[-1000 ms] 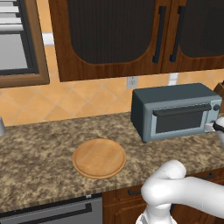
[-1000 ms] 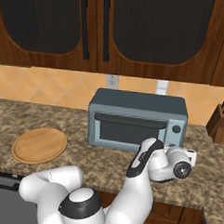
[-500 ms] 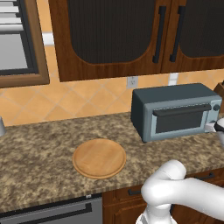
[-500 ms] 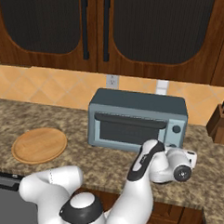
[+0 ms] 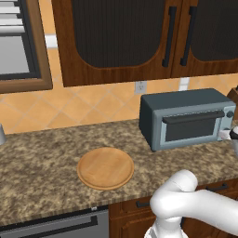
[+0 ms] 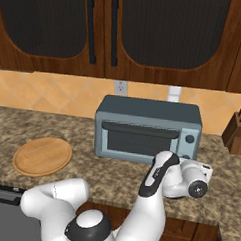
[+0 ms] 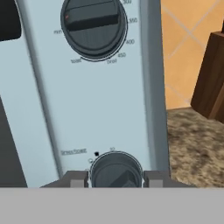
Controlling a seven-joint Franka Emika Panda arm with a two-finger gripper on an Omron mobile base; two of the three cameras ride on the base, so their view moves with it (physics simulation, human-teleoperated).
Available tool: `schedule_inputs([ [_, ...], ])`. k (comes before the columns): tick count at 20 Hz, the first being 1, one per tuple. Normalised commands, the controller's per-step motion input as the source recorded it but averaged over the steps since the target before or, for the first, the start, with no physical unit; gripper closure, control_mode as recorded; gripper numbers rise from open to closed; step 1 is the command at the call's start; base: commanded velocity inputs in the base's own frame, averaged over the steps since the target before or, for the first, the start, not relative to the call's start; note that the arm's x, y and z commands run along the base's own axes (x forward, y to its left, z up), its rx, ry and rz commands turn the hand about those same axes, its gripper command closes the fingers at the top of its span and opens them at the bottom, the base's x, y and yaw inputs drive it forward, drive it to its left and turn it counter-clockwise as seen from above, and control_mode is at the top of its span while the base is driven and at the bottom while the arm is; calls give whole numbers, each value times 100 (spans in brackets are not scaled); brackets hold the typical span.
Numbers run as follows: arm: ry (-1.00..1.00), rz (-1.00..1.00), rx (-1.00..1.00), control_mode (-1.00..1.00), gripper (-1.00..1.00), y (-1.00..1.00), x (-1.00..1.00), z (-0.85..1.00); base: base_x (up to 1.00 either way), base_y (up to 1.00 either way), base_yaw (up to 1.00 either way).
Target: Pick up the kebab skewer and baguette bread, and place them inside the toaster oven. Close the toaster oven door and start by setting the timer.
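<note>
The blue-grey toaster oven [image 5: 186, 116] [image 6: 147, 129] stands at the back of the counter. Its door [image 5: 190, 130] [image 6: 139, 141] is closed, with the dark bar handle along the top. My gripper [image 7: 116, 178] [image 6: 189, 157] is at the knob strip on the oven's right. In the hand view a fingertip [image 7: 78, 178] sits on each side of the lower, timer knob [image 7: 116, 171], and the gripper is shut on it. A larger temperature knob [image 7: 93, 27] is above it. The kebab skewer and the baguette bread are hidden.
A round wooden board [image 5: 105, 168] [image 6: 42, 156] lies bare on the granite counter left of the oven. A dark wooden knife block [image 6: 237, 131] [image 7: 212, 78] stands right of the oven, further back than my hand. Dark cabinets hang above.
</note>
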Motion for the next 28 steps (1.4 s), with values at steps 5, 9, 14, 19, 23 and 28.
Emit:
schedule_inputs([
  [5,0,0,12,-100,100,0,0,0,0,0,0],
  [9,0,0,10,-100,100,0,0,0,0,0,0],
  [14,0,0,12,-100,100,0,0,-1,0,0,0],
  [19,0,-1,12,-100,100,0,0,-2,0,0,0],
  [23,0,-2,10,-100,100,0,0,-6,0,0,0],
  [28,-1,-2,10,-100,100,0,0,-6,0,0,0],
])
